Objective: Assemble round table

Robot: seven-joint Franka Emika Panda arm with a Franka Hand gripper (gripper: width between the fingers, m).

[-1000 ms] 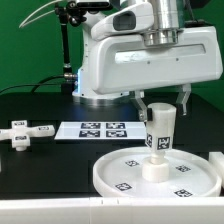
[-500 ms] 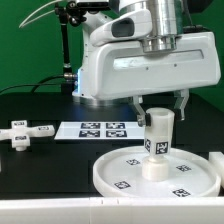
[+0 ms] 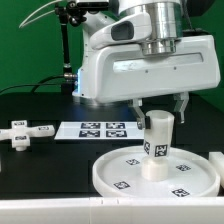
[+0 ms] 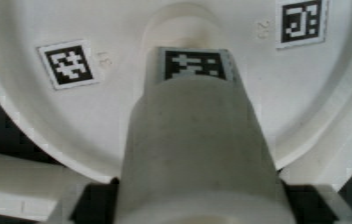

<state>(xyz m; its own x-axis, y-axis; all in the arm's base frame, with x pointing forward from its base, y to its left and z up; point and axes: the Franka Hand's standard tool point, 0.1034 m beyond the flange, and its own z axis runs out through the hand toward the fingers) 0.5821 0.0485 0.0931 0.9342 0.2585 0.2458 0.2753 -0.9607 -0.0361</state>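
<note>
The large rimmed round disc [image 3: 120, 172] lies flat on the table at the front. The short cylindrical leg [image 3: 157, 142] stands upright on its middle, leaning slightly. My gripper [image 3: 161, 112] comes down from above and is shut on the leg's top, one finger on each side. In the wrist view the leg [image 4: 199, 130] fills the middle, with the disc [image 4: 102, 120] behind it and dark pads [image 4: 95, 206] pressed against its sides. A small white branched part with tags [image 3: 25, 131] lies at the exterior view's left; I cannot tell whether it is the cross-shaped foot.
The marker board [image 3: 103, 129] lies on the black table behind the disc. The robot's white base [image 3: 120, 70] stands behind it, with a black stand [image 3: 66, 50] on the exterior view's left. A white object [image 3: 217, 158] shows at the right edge.
The leg's top has sunk a little toward the disc. Its tag has moved down, along with my hand.
</note>
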